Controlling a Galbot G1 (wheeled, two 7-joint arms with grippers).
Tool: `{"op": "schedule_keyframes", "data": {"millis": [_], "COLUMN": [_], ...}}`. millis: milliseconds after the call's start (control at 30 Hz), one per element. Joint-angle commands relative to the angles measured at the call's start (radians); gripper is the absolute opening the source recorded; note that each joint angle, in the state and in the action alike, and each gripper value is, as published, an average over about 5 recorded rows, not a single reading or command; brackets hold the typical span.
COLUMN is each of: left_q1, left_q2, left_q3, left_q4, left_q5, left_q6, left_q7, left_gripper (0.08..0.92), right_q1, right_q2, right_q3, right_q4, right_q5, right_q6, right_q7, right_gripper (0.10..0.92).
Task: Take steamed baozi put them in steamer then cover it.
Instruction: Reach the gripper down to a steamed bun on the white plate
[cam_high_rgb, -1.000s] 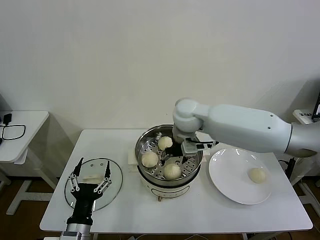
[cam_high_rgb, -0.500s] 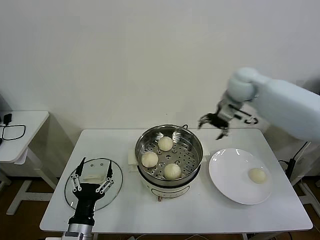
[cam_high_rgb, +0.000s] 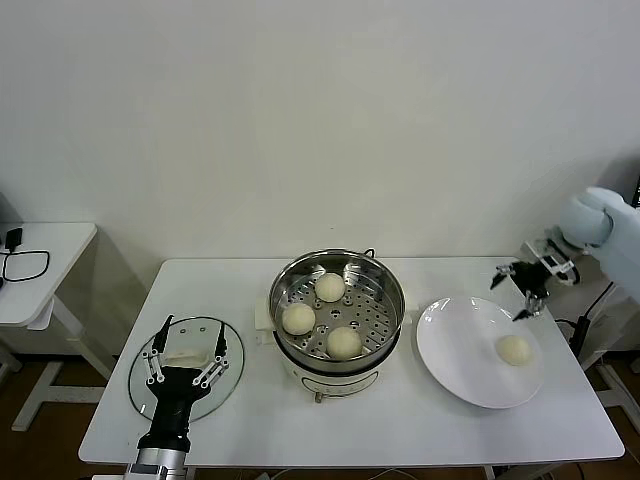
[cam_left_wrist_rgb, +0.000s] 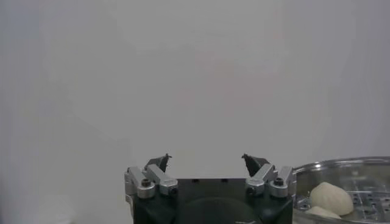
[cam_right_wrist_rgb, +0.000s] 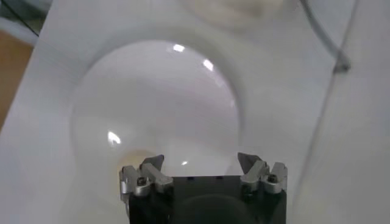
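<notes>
Now the right gripper (cam_high_rgb: 520, 288), jaws wide and empty, hangs above the plate's (cam_high_rgb: 455, 370) far edge, near the last baozi (cam_high_rgb: 514, 349). Closing off-centre could roll that bun away. Left gripper (cam_high_rgb: 183, 352), open and empty, waits over the cover (cam_high_rgb: 232, 372).

Three cream baozi (cam_high_rgb: 320, 317) sit in the open steel steamer (cam_high_rgb: 337, 352); a fourth (cam_high_rgb: 514, 349) lies apart; the glass cover (cam_high_rgb: 187, 360) rests flat.

Surface: white table (cam_high_rgb: 400, 425), rectangular, before a pale wall.
Left part: glass cover (cam_high_rgb: 185, 365), laid flat.
Middle: steel steamer (cam_high_rgb: 337, 312) on white base.
Right part: white plate (cam_high_rgb: 465, 355), just beside steamer.
</notes>
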Motion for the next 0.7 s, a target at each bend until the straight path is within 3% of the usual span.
{"op": "schedule_keyframes", "data": {"millis": [33, 700], "left_q1": [0.002, -0.005], "left_q2": [-0.002, 0.005], "left_q3": [0.001, 0.010], "left_q4": [-0.001, 0.018], "left_q5": [0.001, 0.012], "left_q6": [0.002, -0.003], "left_q7": [-0.002, -0.007], "left_gripper": [0.823, 0.823], "right_q1": [-0.229, -0.252], "right_q2": [-0.022, 0.067], "right_q3": [0.122, 0.152], "right_q4": [-0.084, -0.182], "right_q5": [-0.043, -0.100], "right_q6": [-0.055, -0.043], "right_q7": [0.051, 0.077], "right_gripper": [0.823, 0.800]}}
